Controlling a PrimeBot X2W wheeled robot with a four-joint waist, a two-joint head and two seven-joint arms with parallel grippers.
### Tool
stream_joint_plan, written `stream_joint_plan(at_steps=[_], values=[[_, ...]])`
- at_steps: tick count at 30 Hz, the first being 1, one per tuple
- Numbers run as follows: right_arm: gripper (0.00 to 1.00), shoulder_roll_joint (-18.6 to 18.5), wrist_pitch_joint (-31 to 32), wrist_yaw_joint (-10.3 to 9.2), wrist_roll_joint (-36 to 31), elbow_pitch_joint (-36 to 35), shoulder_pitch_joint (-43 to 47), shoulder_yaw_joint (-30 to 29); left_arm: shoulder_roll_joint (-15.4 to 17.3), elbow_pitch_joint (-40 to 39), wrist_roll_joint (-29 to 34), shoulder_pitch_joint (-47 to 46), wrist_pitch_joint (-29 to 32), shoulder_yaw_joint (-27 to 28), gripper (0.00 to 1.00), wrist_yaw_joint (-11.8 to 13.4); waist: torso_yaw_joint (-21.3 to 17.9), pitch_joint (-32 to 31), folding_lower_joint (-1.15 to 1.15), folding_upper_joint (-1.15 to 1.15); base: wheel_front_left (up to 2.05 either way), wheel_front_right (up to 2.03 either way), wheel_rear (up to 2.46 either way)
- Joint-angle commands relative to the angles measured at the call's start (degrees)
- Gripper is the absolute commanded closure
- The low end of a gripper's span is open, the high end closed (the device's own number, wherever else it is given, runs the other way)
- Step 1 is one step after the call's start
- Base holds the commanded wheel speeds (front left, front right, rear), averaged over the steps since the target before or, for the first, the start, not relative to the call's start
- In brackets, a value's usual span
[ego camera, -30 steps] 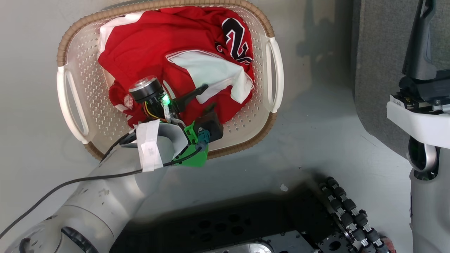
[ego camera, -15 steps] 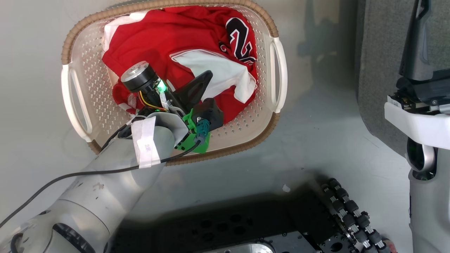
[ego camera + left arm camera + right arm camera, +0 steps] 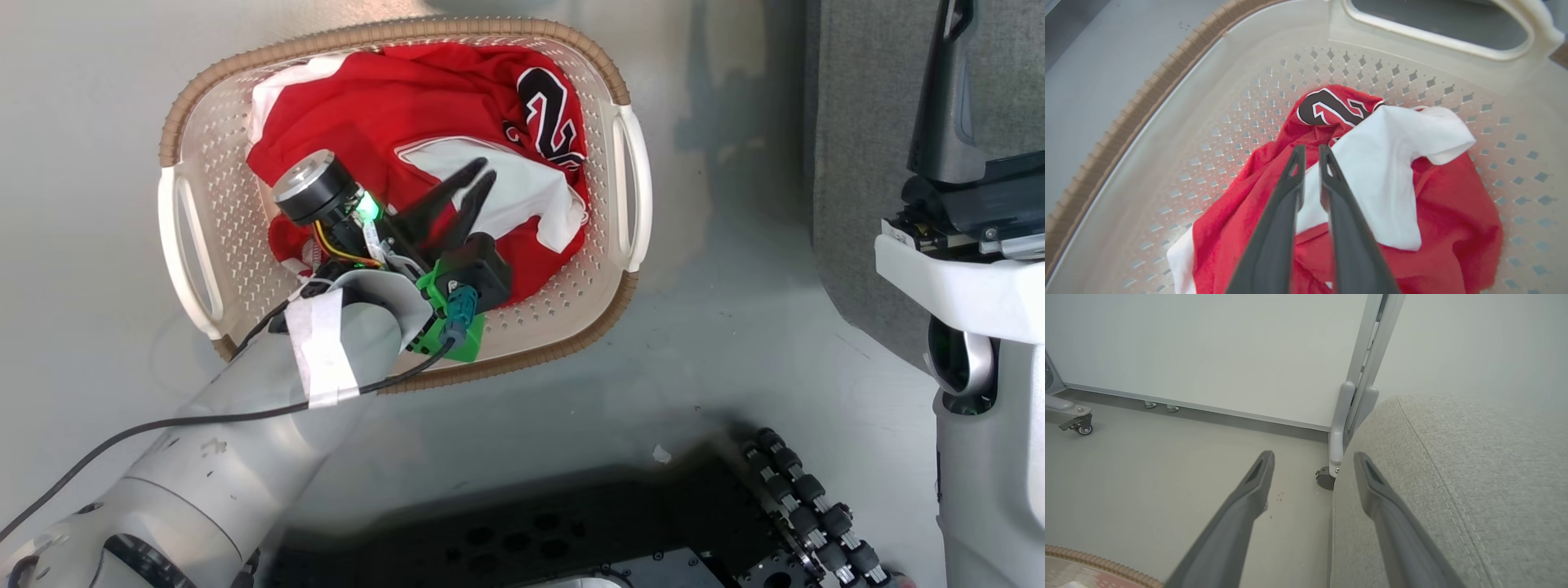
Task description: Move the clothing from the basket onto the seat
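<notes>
Hovering barely parted and empty above the clothing, the left gripper should widen, dip, and pinch a thick fold.

My left arm reaches forward from the near left. My left gripper points toward the far right, its two fingers nearly together with a thin gap between them. My right gripper is raised at the right, fingers spread wide, holding nothing.
</notes>
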Motion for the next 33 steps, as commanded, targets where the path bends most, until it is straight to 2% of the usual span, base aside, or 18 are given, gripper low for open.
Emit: stream_joint_plan(at_steps=[1, 7, 11, 15, 24, 25, 26, 27, 33], values=[[0.0, 0.1, -0.2, 0.01, 0.2, -0.2, -0.5, 0.1, 0.5, 0.5, -0.9, 0.9, 0.0, 0.0, 0.0, -0.4, -0.1, 0.3, 0.0, 0.0, 0.0, 0.0, 0.0], [0.0, 0.0, -0.2, 0.01, -0.1, -0.6, -0.1, 0.2, -0.8, 6.2, -1.8, -0.3, 0.0, -1.1, 0.0, -5.8, -0.6, 1.9, 0.0, 0.0, 0.0, 0.0, 0.0], [0.0, 0.0, -0.2, 0.01, -0.2, -1.1, -0.3, 0.2, -2.0, 9.5, -1.6, -2.0, 0.0, -1.9, 0.0, -7.3, -0.9, 3.2, 0.0, 0.0, 0.0, 0.0, 0.0], [0.0, -0.5, -0.2, 0.01, -0.6, -1.3, -0.2, 0.6, -3.8, 14.6, -1.5, -3.7, 0.0, -2.4, 0.0, -7.4, -1.0, 4.3, 0.0, 0.0, 0.0, 0.0, 0.0], [0.0, -1.3, -0.2, 0.01, -0.7, -2.2, -0.5, 1.0, -6.7, 22.5, 0.0, -7.5, 0.0, -4.4, 0.0, -4.1, -1.5, 6.2, 0.0, 0.0, 0.0, 0.0, 0.0], [0.0, -1.4, -0.2, 0.01, -0.7, -2.3, -0.3, 0.9, -6.8, 23.1, 0.0, -7.7, 0.0, -4.6, 0.15, -3.8, -1.5, 6.2, 0.0, 0.0, 0.0, 0.0, 0.0], [0.0, -1.5, -0.2, 0.01, -0.7, -2.3, -0.2, 0.9, -6.9, 23.1, 0.0, -8.0, 0.0, -4.8, 0.75, -3.6, -1.5, 6.2, 0.0, 0.0, 0.0, 0.0, 0.0], [0.0, -1.5, -0.2, 0.01, -0.8, -2.3, -0.1, 0.9, -7.0, 22.8, -0.1, -8.2, 0.0, -4.9, 1.0, -3.5, -1.5, 6.2, 0.0, 0.0, 0.0, 0.0, 0.0], [0.0, -2.0, -0.2, 0.01, -1.2, -1.2, 0.5, 0.9, -7.1, 19.7, -1.4, -6.5, 0.0, -5.1, 1.0, -4.0, -1.0, 3.9, 0.0, 0.0, 0.0, 0.0, 0.0]])
